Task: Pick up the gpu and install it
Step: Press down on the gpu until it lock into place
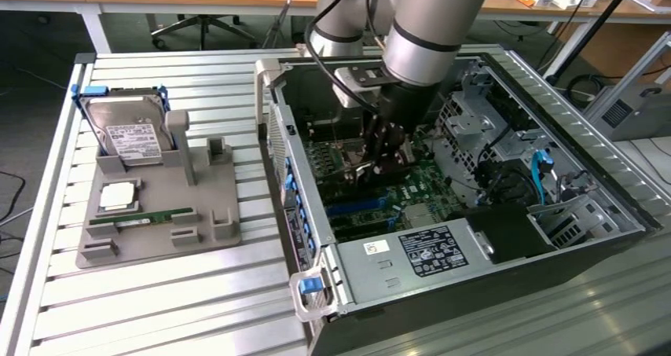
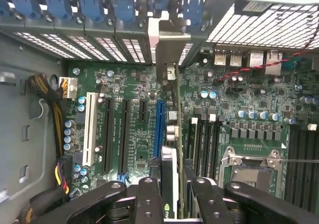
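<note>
My gripper (image 1: 379, 161) is down inside the open computer case (image 1: 275, 128), over the green motherboard (image 1: 404, 191). It is shut on the gpu (image 2: 170, 170), which the wrist view shows edge-on between the black fingers (image 2: 148, 199). The card stands upright on its long edge. Its silvery bracket (image 2: 165, 64) reaches toward the case's rear slot openings. The card's edge runs just beside the blue expansion slot (image 2: 158, 129); I cannot tell whether it touches the board. In the exterior view the gpu (image 1: 364, 171) is mostly hidden by the gripper.
A grey stand (image 1: 199, 207) at the exterior view's left carries a silver hard drive (image 1: 126, 132), a square chip (image 1: 118, 195) and a green memory stick (image 1: 141, 216). Inside the case are the power supply (image 1: 419, 254), the processor socket (image 2: 251, 167), black and white slots (image 2: 89, 129) and cable bundles (image 2: 47, 92).
</note>
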`<state>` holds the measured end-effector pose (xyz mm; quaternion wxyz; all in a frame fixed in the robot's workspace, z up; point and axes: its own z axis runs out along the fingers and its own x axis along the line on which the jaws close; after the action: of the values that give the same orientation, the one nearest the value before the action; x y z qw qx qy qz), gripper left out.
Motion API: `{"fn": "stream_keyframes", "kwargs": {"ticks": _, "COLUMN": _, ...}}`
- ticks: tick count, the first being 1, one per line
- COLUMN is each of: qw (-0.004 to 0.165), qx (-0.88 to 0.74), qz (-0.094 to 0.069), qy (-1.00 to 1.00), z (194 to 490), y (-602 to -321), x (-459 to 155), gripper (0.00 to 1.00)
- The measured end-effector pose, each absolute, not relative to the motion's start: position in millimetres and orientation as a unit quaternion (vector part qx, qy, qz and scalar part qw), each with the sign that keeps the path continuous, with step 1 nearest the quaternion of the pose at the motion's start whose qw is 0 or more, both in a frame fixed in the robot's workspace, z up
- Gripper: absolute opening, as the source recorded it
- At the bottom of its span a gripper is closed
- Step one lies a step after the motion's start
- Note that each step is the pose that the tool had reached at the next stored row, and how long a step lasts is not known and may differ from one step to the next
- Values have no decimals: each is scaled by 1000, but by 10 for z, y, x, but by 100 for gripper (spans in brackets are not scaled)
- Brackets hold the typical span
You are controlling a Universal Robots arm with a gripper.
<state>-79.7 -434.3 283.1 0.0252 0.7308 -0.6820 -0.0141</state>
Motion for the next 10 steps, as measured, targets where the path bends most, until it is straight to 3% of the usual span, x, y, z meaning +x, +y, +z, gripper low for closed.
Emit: {"fn": "stream_keyframes", "kwargs": {"ticks": 10, "qw": 24, "qx": 725, "qz": -17, "qy": -689, "z": 3116, "y": -4343, "x": -781, "gripper": 28}}
